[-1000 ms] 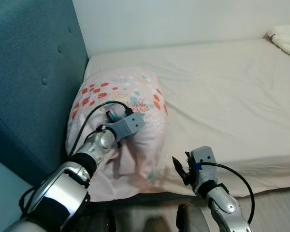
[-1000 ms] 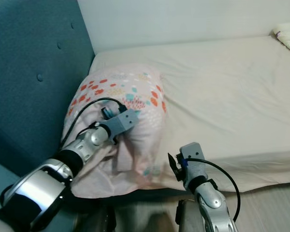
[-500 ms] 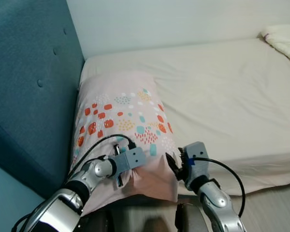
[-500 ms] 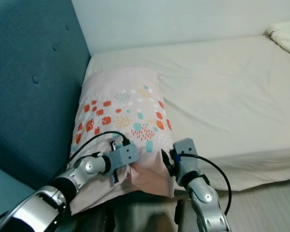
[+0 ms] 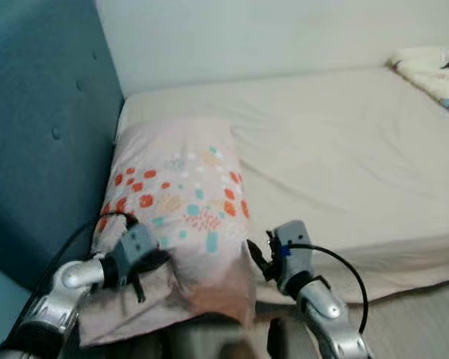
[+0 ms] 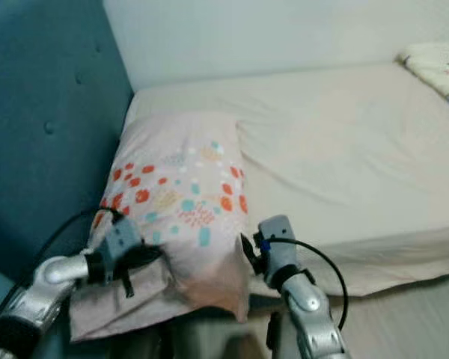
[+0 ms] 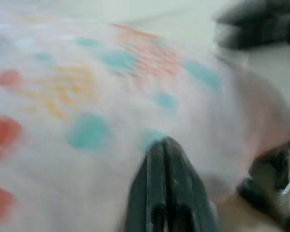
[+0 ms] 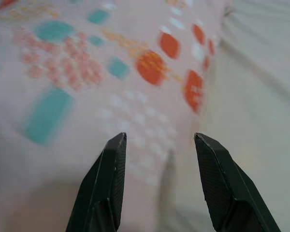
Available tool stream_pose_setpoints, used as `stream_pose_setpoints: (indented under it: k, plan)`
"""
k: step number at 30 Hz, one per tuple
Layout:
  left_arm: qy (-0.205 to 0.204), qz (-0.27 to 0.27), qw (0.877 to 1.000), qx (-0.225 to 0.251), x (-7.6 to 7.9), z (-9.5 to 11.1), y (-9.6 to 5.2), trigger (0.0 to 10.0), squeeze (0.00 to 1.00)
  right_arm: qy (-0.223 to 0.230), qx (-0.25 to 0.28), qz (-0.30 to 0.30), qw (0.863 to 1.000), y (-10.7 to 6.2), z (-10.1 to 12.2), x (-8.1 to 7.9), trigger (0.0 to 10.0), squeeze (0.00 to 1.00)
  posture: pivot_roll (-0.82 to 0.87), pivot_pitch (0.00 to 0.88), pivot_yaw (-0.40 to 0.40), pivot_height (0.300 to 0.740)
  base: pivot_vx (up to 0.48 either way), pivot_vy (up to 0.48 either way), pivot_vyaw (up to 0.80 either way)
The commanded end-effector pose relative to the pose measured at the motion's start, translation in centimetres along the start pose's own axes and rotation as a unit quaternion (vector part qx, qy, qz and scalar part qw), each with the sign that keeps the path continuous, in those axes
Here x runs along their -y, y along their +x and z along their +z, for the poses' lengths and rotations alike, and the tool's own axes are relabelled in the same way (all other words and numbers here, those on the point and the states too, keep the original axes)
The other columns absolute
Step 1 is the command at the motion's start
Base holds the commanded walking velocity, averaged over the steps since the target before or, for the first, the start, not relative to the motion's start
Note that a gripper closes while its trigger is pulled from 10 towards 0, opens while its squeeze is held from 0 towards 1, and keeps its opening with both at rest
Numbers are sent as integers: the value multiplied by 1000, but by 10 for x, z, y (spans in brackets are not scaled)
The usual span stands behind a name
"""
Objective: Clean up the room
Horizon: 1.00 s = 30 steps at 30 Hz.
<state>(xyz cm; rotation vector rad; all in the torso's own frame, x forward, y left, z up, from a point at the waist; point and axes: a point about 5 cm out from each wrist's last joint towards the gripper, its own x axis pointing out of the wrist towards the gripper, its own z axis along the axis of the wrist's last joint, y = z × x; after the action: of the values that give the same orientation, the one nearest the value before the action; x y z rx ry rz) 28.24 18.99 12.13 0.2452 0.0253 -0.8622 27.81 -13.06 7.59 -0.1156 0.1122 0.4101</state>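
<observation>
Pillow (image 5: 176, 194) lies flat; left end effector (image 7: 165, 145) looks clenched through blur, right end effector (image 8: 159, 145) released beside it.

We see a teal padded fabric headboard (image 5: 37, 142), a plain white wall (image 5: 247, 34) beside that headboard, pale wooden floor (image 6: 426, 314) far from it

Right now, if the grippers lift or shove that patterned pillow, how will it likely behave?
The pillow would probably sag and fold: its near edge already droops over the bed edge. It looks light for its bulk. The cloth case may slide or bunch under the left gripper, shut empty above it; the right gripper is open.
</observation>
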Motion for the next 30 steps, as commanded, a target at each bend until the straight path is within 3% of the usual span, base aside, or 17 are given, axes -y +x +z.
stream_pose_setpoints:
  k: [1, 3, 5, 6, 9, 11, 12, 15, 16, 19, 25, 30]
  plan:
    - [-54, -26, 998, 36, 15, 19, -1, 10000, 0, 4, -17, 3, 1000, -1, -8, -3, 10000, 0, 21, 50, -18, 592, 0, 0, 0]
    - [-96, -7, 993, 68, 26, 24, 4, 10000, 0, 4, -19, 3, 1000, 0, -10, -5, 10000, 0, 22, 44, -18, 592, 0, 0, 0]
    - [-136, 61, 984, 96, 17, 22, 11, 10000, 0, 8, -19, 0, 1000, 0, -11, -5, 10000, 0, 24, 39, -18, 592, 0, 0, 0]
    - [-136, 61, 984, 96, 17, 22, 11, 10000, 0, 8, -19, 0, 1000, 0, -11, -5, 10000, 0, 24, 39, -18, 592, 0, 0, 0]
    - [-182, 263, 941, 108, -13, 6, 24, 10000, 0, 13, -28, -30, 999, 3, -14, -2, 10000, 0, 27, 28, -20, 592, 0, 0, 0]
    - [-176, 293, 936, 89, -14, -1, 30, 10000, 0, 16, -28, -44, 998, 4, -16, 0, 10000, 0, 26, 20, -18, 592, 0, 0, 0]
    - [-145, 319, 935, 60, -12, -8, 37, 10000, 0, 15, -23, -58, 998, 5, -15, 0, 10000, 0, 27, 12, -15, 592, 0, 0, 0]
    - [-128, 326, 936, 37, -8, -8, 39, 10000, 0, 14, -18, -67, 997, 5, -15, 1, 10000, 0, 27, 12, -15, 592, 0, 0, 0]
    - [-103, 329, 938, 24, -3, -7, 41, 10000, 0, 12, -12, -80, 997, 6, -13, 2, 10000, 0, 23, 7, -10, 592, 0, 0, 0]
    - [-91, 356, 930, 15, 3, -2, 46, 10000, 0, 17, 28, -125, 992, 4, -3, 7, 10000, 0, 16, 0, -4, 596, 0, 0, 0]
    - [-126, 378, 917, 21, 2, -14, 49, 10000, 0, 2, 48, -144, 988, 1, 1, 10, 10000, 0, 9, 0, 6, 616, 0, 0, 0]
    - [-70, 347, 935, -3, 16, -17, 48, 10000, 0, 6, 57, -168, 984, -4, 0, 17, 10000, 0, 19, 0, 1, 641, 0, 0, 0]
